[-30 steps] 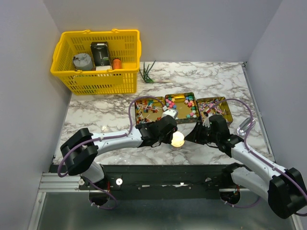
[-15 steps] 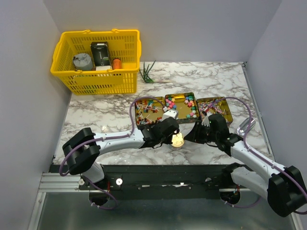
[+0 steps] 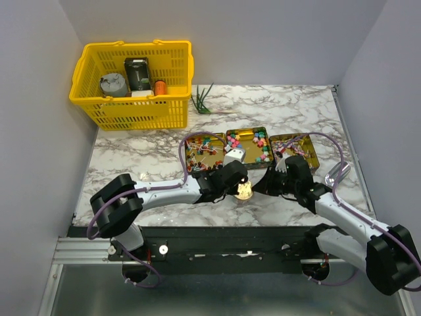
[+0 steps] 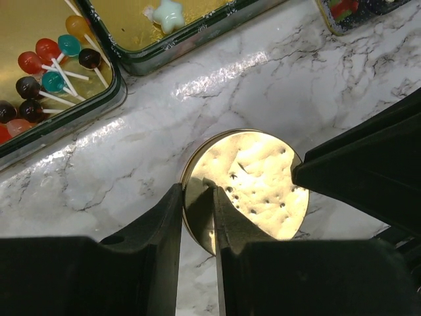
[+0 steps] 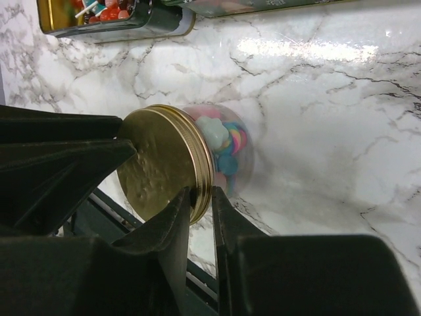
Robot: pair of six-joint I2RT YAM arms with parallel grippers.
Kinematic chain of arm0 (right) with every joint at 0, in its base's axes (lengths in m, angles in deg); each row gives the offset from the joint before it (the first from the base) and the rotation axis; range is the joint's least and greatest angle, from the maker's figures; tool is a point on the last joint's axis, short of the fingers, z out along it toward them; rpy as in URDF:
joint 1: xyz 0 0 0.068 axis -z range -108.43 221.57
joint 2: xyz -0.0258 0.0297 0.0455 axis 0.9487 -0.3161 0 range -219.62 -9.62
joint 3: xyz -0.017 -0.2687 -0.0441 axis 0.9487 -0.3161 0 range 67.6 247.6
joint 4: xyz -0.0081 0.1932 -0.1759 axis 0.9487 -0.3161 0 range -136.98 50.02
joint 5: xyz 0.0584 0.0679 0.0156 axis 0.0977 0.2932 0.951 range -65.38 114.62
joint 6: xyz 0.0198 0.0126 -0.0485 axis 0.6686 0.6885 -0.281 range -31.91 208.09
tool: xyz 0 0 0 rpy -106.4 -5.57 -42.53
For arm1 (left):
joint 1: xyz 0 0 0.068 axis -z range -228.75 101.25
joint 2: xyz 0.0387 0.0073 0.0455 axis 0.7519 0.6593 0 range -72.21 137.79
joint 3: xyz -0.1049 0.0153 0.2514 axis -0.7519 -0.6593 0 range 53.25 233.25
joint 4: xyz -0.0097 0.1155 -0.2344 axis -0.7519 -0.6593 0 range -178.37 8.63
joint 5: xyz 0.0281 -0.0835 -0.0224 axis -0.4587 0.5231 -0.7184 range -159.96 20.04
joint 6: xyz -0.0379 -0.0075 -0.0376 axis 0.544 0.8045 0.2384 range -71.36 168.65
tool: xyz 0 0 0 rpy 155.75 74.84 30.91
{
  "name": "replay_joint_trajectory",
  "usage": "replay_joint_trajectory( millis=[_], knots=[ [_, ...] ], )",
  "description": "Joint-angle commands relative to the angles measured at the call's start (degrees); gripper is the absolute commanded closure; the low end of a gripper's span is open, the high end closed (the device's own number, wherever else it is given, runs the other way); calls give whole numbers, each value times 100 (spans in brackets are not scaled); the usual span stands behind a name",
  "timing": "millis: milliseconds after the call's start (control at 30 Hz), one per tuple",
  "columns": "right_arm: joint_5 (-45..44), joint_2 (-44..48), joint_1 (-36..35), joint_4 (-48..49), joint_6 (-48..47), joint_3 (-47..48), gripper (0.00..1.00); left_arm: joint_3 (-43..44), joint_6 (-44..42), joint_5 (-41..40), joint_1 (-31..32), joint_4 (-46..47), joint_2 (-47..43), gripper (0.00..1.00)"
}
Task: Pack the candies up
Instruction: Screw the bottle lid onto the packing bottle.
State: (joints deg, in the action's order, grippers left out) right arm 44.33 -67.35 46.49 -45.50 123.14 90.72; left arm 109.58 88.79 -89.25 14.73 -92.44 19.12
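Pinches the gold lid by its rim in near-closed left gripper; clamps same rim in right gripper, equally narrow; shows candies inside clear jar beneath, on marble table

Glossy white marble-look tabletop with grey veins, catching glare. A round gold lid of polished, dimpled metal caps a clear, smooth jar of glossy candies. The tins beyond are shiny gold metal. Far left, a yellow plastic lattice basket. The left gripper has matt black plastic fingers.
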Motion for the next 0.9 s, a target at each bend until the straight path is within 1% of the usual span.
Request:
replay_joint_trajectory(
  millis=[0,233,333,367,433,467,533,633,667,733,767,833,867],
  knots=[
    [-388,-45,-23,-362,-200,-299,75,-457,20,416,76,60,517,76],
    [-704,614,-32,-1002,-332,-88,75,-475,-15,812,76,562,720,77],
    [-784,728,-32,-1222,-428,96,74,-439,-41,795,76,606,746,76],
    [-810,729,-32,-1250,-446,140,71,-404,-50,691,76,589,729,74],
    [-863,711,-32,-1337,-508,272,69,-404,-68,576,76,571,659,67],
    [-880,711,-32,-1364,-516,307,66,-422,-85,436,76,571,545,59],
    [-916,737,-32,-1408,-525,395,64,-465,-147,312,76,623,395,49],
    [-960,825,-32,-1469,-508,492,61,-667,-287,92,76,965,-52,35],
    [-960,843,-32,-1487,-516,527,60,-816,-340,66,76,1080,-324,30],
    [-951,852,-41,-1540,-534,597,60,-983,-445,-40,76,1431,-606,25],
    [-951,852,-32,-1557,-543,676,59,-1150,-480,-92,76,1519,-860,23],
    [-986,825,-32,-1601,-595,756,58,-1291,-594,-180,76,1713,-1081,23],
    [-986,808,-32,-1610,-622,791,55,-1422,-639,-198,76,1757,-1265,21]
  ],
)
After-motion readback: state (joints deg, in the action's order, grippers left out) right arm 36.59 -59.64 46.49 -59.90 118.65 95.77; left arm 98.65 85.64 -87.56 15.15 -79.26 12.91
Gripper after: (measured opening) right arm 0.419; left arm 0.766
